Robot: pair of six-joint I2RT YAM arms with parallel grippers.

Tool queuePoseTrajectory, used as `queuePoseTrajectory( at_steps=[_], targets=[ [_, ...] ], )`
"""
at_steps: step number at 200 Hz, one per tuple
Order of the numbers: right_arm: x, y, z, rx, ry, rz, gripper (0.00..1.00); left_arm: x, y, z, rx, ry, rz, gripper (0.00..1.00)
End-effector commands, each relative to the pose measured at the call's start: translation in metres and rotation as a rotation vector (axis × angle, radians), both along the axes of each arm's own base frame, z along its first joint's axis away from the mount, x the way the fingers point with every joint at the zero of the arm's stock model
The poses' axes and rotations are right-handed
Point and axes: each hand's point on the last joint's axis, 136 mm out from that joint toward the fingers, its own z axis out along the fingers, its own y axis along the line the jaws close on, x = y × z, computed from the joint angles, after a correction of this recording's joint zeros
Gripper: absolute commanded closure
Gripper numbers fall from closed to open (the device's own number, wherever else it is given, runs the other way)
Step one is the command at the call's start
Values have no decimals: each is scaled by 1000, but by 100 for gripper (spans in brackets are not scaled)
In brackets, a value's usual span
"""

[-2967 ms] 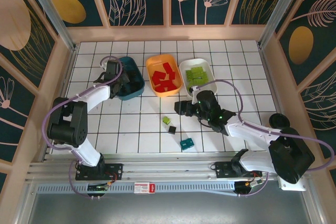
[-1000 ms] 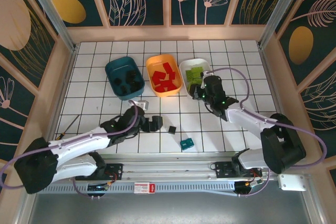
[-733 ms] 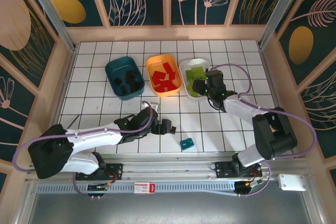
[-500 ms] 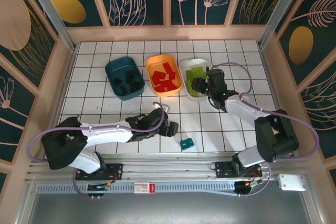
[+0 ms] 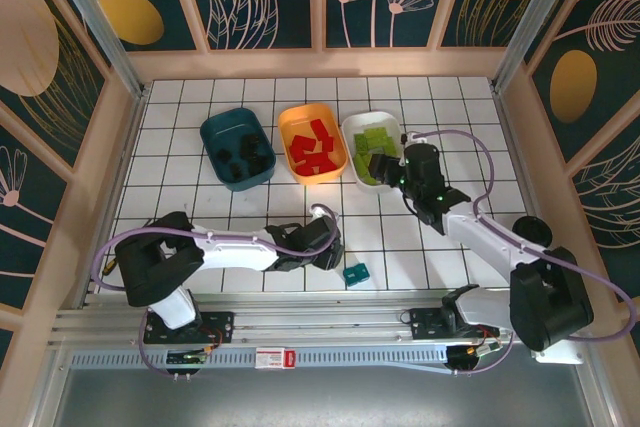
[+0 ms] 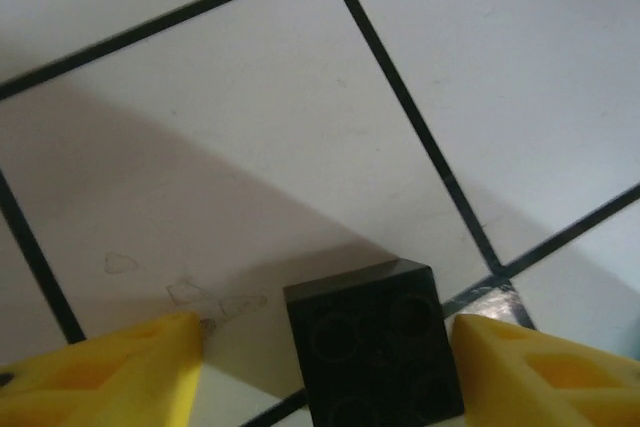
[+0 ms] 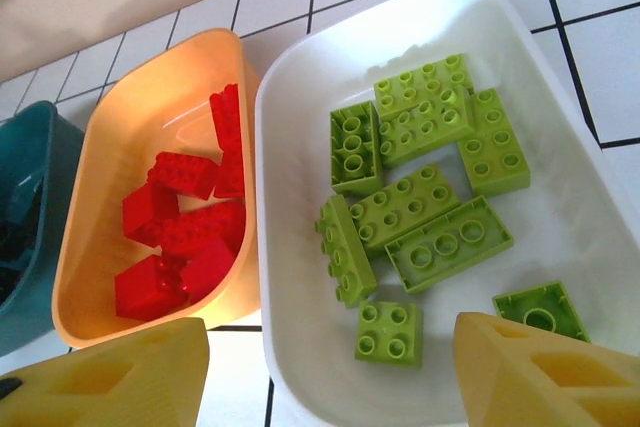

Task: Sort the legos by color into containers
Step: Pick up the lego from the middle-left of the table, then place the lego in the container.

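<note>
A black brick (image 6: 375, 347) lies on the white tiles between the yellow fingers of my left gripper (image 6: 320, 382), which is open and not touching it. From above, that left gripper (image 5: 323, 247) sits low over the table's front middle. A teal brick (image 5: 355, 273) lies just to its right. My right gripper (image 7: 325, 377) is open and holds nothing, hovering at the near wall of the white tub (image 7: 290, 247), where several lime green bricks (image 7: 410, 202) lie. The orange tub (image 7: 150, 117) holds red bricks (image 7: 185, 232). The dark teal tub (image 5: 212, 129) holds black bricks (image 5: 240, 157).
The three tubs stand in a row at the back middle of the tiled table. A round black cup (image 5: 530, 230) sits at the right edge. Wooden walls (image 5: 120, 147) fence the table on both sides and at the back.
My left arm swung from the teal tub down to the black brick at the front. My right gripper rose from the table's middle to the white tub. The loose green brick is gone from the tiles.
</note>
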Motion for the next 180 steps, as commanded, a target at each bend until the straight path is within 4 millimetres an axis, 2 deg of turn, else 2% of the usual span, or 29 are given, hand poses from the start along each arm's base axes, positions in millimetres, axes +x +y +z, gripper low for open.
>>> queuePoseTrajectory(
  at_steps=[1, 13, 32, 54, 71, 94, 109, 117, 130, 142, 180],
  targets=[
    [-3, -2, 7, 21, -20, -20, 34, -2, -3, -4, 32, 4, -9, 44],
    [-5, -2, 9, 26, -24, -19, 34, 1, 1, -2, 38, -14, 13, 52],
    [-8, -1, 11, 29, -29, -13, 34, 8, 6, 13, 17, -62, 44, 60],
    [-13, 0, 10, 31, -30, -9, 34, 32, 22, 36, -34, -95, 122, 69],
    [-17, 1, 7, 32, -26, -5, 34, 63, 48, 64, -124, -139, 233, 71],
    [-21, 0, 3, 29, -21, -7, 34, 104, 89, 114, -224, -240, 383, 72],
    [-23, 0, 2, 30, -19, -7, 34, 128, 123, 140, -255, -308, 493, 70],
    [-24, -1, 1, 30, -18, -8, 34, 142, 143, 147, -264, -328, 552, 70],
    [-25, -2, 0, 30, -19, -12, 34, 162, 173, 150, -285, -331, 646, 70],
    [-26, -3, 1, 30, -21, -16, 34, 179, 192, 144, -312, -315, 703, 71],
    [-29, -7, 4, 20, -29, -21, 34, 228, 219, 114, -275, -263, 798, 73]
  ],
)
